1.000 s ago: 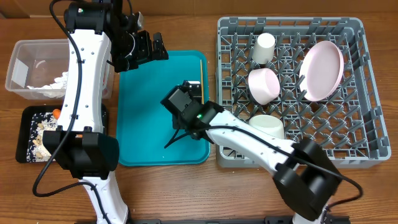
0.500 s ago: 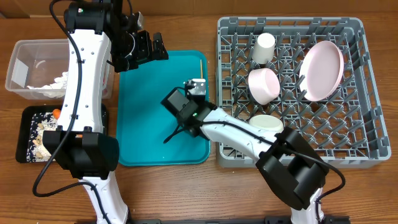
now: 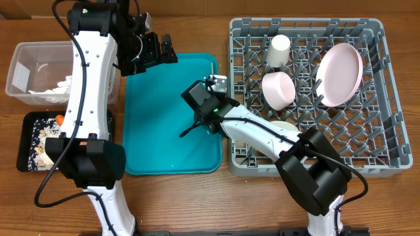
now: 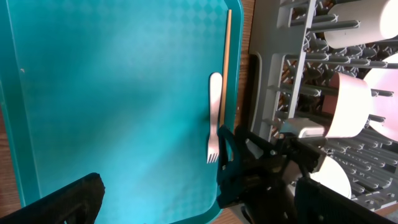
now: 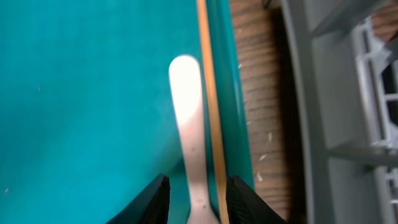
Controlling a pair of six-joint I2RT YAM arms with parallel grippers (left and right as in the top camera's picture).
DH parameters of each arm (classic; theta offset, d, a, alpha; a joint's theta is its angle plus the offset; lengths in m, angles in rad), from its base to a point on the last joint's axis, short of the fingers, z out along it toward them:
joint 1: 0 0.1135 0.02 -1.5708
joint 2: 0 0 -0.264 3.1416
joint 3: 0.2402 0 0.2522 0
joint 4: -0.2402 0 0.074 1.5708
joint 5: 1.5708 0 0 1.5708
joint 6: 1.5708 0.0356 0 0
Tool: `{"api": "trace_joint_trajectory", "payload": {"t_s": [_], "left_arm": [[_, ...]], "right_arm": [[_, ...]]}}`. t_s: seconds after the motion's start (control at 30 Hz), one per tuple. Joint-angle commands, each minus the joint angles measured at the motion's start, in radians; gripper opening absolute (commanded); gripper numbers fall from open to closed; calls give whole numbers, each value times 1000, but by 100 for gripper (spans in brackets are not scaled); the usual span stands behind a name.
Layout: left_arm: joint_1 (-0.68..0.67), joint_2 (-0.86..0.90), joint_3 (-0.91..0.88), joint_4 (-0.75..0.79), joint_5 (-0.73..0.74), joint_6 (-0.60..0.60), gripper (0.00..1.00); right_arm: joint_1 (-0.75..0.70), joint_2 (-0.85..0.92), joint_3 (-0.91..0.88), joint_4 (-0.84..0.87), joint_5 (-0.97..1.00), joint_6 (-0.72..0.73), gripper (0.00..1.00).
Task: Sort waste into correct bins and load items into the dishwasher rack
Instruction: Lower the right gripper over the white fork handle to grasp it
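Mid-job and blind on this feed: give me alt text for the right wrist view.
A white plastic fork lies lengthwise on the teal plastic tray, between the parted black fingers of the right end effector. A thin wooden chopstick lies alongside it by the tray's rim, with wooden table and the grey plastic rack beyond.

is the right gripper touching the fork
Apart. Right wrist view: the right gripper straddles the fork, with teal tray showing between it and one finger and the chopstick between it and the other.
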Motion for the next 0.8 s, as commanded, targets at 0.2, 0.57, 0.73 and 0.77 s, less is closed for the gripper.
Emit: {"api": "trace_joint_trajectory", "payload": {"t_s": [0.2,0.57,0.73,0.77], "left_arm": [[-6,-32,22,2,-1,8,100],[-6,-32,22,2,-1,8,100],[-6,-32,22,2,0,8,100],[-6,-32,22,2,0,8,100]], "right_arm": [[3,11,-3,-26,-57,0,33],[5,73,-4,-44,-74,0,33],[5,89,-4,-61,-93,0,33],[5,89,-4,-67,-93,0,33]]}}
